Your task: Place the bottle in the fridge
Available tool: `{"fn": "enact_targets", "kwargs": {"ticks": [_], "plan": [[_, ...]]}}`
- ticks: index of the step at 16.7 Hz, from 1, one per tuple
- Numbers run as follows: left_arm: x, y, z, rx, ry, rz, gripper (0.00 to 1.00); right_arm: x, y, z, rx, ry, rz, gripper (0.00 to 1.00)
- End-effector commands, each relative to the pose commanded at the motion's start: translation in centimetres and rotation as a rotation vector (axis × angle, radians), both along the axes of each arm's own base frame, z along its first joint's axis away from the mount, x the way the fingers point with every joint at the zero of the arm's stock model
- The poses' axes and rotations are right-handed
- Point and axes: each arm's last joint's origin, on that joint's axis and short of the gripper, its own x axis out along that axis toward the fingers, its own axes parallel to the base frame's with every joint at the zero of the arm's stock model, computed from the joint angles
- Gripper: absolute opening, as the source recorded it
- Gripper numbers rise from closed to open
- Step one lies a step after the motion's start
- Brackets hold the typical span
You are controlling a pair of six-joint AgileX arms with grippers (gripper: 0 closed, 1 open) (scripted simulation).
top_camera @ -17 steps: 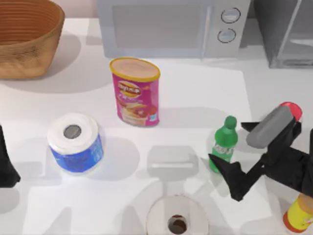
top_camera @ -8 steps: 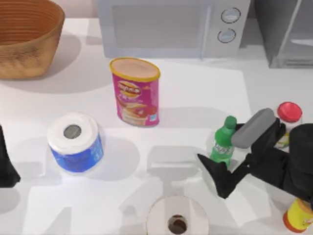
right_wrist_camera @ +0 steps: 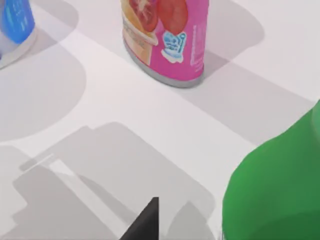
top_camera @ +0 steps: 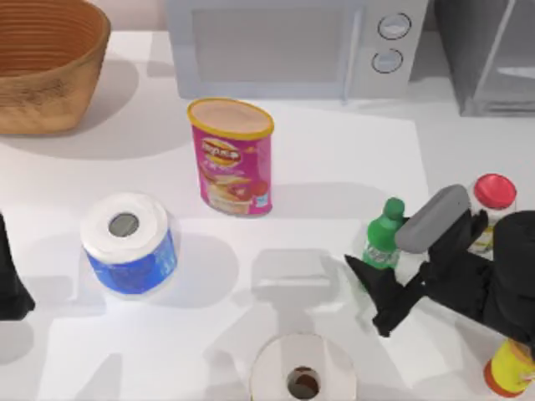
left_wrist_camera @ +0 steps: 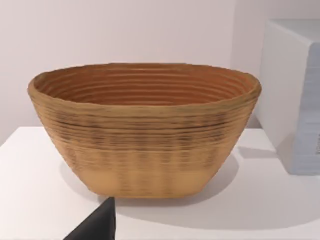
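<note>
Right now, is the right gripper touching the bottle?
Cannot tell. In the top view the right gripper straddles the bottle, its near finger overlapping the base, but no view plainly shows contact or gap.

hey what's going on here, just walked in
The right arm's tool is at the green bottle near the table's right side, its dark fingers around the bottle's lower part. The bottle stands upright on the table; whether the grip is closed yet cannot be told. The fridge is at the back right corner, beside the microwave. The left arm's tool sits parked at the table's left edge.
</note>
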Motion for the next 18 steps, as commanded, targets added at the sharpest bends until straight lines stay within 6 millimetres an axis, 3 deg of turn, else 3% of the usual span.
{"fn": "enact_targets", "kwargs": {"ticks": [7, 18], "plan": [[0.0, 0.0, 0.0, 0.0, 0.0, 0.0, 1.0, 0.0, 0.0, 0.0, 0.0, 0.0, 0.0, 0.03], [0.0, 0.0, 0.0, 0.0, 0.0, 0.0, 1.0, -0.07, -0.05, 0.14, 0.003, 0.002, 0.009, 0.01]]}}
